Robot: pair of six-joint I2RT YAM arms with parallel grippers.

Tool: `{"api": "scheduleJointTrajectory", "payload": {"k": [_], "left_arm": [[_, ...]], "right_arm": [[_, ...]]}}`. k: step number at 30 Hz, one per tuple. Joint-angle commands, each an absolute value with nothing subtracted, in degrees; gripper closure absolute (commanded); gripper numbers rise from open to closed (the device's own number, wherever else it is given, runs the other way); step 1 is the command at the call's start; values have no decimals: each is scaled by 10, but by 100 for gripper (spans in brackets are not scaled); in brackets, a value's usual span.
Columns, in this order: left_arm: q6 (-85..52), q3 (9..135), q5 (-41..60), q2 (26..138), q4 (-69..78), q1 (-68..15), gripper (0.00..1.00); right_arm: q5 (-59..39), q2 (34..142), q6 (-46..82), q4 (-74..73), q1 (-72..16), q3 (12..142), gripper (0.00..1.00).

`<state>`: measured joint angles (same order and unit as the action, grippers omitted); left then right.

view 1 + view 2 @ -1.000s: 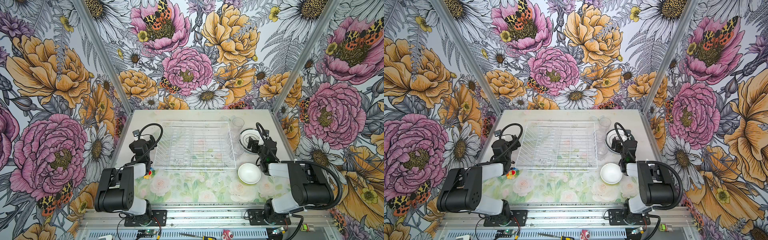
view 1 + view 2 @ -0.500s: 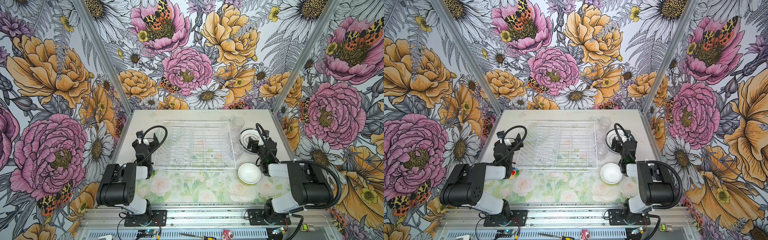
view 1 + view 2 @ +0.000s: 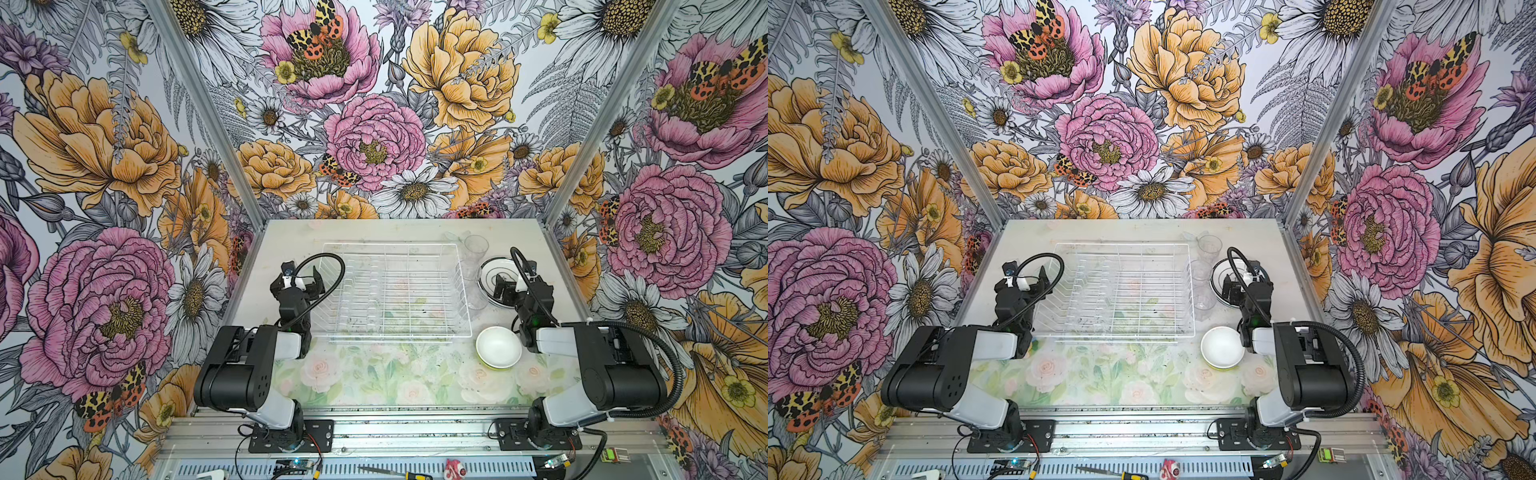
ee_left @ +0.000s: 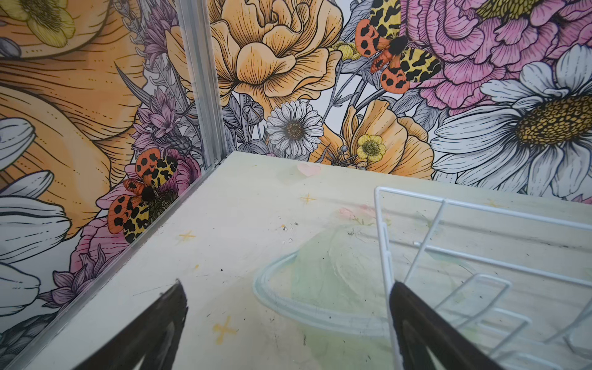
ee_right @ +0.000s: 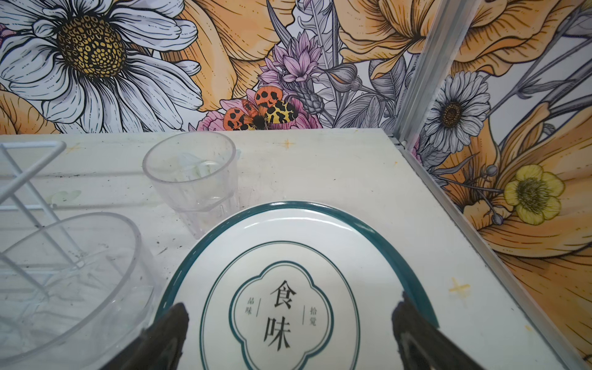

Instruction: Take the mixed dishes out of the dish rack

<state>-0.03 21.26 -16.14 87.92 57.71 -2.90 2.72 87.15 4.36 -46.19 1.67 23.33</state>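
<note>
The white wire dish rack (image 3: 395,291) (image 3: 1115,291) stands mid-table with nothing in it. To its right lie the mixed dishes: clear cups (image 3: 476,249) (image 3: 1203,298) (image 5: 192,173), a white plate (image 5: 288,250) (image 3: 490,270) with a dark green rim and printed characters, and a lime-green bowl (image 3: 498,347) (image 3: 1222,347) with a white inside. My right gripper (image 5: 288,320) (image 3: 505,286) hovers open over the plate, holding nothing. My left gripper (image 4: 288,307) (image 3: 301,282) is open and empty by the rack's left corner (image 4: 382,224), one finger (image 4: 416,326) right beside the wire.
Floral walls with metal corner posts (image 4: 198,80) (image 5: 423,64) close in the table at the back and both sides. The table mat (image 3: 374,374) carries a printed flower pattern. Tools lie on the frame (image 3: 395,471) in front of the arm bases.
My left arm has swung right and farther back, bringing its gripper up against the rack's left side. The right arm and the dishes have not moved.
</note>
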Motion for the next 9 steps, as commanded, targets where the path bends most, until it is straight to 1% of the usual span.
{"api": "scheduleJointTrajectory", "payload": {"k": [1, 9], "left_arm": [[7, 206, -167, 891, 564, -27, 2], [7, 205, -167, 891, 566, -27, 1]], "right_arm": [[18, 880, 36, -486, 13, 229, 1], [18, 880, 35, -486, 14, 228, 0]]}}
